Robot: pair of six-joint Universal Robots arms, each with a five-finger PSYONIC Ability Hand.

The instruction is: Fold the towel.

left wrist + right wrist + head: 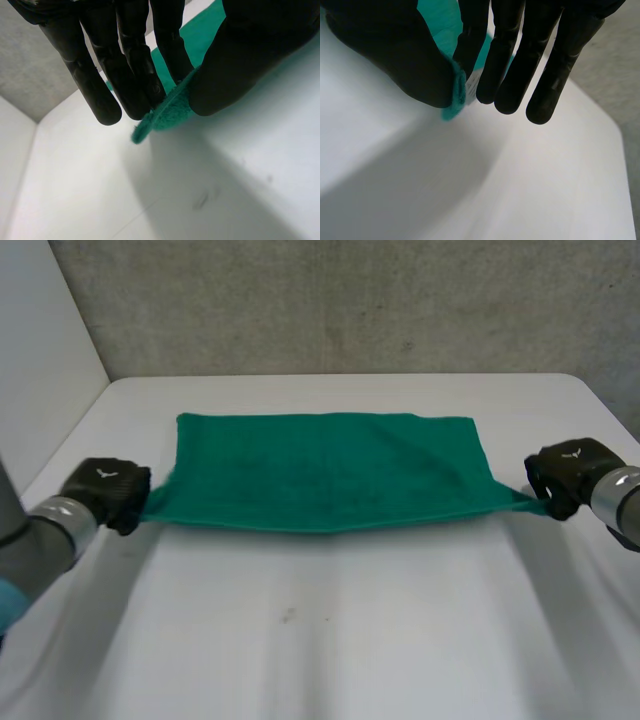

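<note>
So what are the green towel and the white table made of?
The towel looks like soft terry or microfibre, matt: its corner shows a fuzzy nap. The table looks like smooth white laminate or painted board, with a slight sheen and faint scuffs; which, I cannot tell.

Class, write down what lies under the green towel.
The white table lies under the towel. Its near corners are pinched by the left hand and right hand. The part it covers is hidden.

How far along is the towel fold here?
Done: the green towel lies spread out, its near corners pinched by the left hand and right hand. In hand: the near edge pulled taut. Left: carrying it over to the far edge; no fold yet.
</note>
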